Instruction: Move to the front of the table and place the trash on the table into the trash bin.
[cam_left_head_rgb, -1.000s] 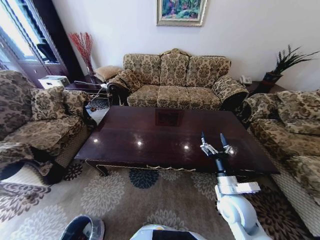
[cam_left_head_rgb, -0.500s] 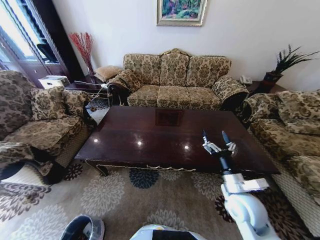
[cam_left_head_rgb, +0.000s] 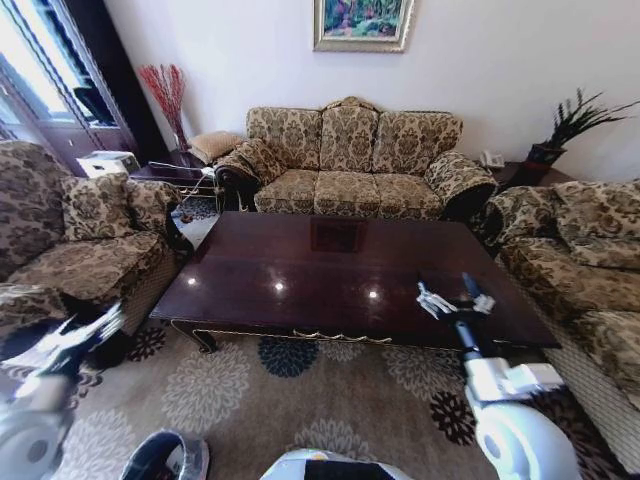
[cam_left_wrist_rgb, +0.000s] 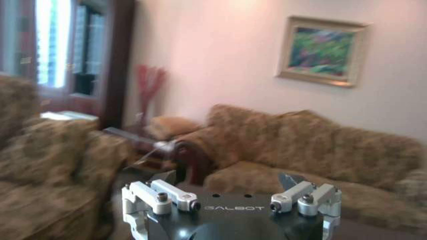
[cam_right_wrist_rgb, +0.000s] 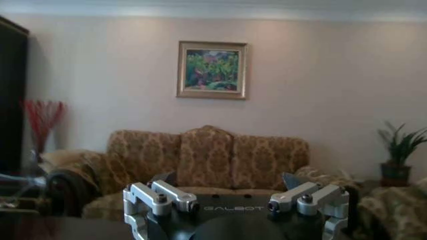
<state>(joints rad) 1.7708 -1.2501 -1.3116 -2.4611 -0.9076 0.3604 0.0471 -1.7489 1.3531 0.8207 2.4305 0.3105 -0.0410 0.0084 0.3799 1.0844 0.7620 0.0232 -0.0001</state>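
table (cam_left_head_rgb: 300, 275): big glossy dark brown thing in the middle of the room, sofas on three sides, top looks bare from the head view
right gripper (cam_left_head_rgb: 453, 296): up over the table's right front corner, jaws spread wide, holding nothing
left gripper (cam_left_head_rgb: 70, 340): blurry, low at the left by the armchair, jaws apart and nothing in them
trash bin (cam_left_head_rgb: 165, 457): black with a whitish liner, on the rug at the bottom edge, left of the robot base

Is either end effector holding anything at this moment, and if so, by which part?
Nothing is held. The right end effector hangs open over the table with nothing between its fingers. The left end effector, raised at the robot's left side, is open and empty too.
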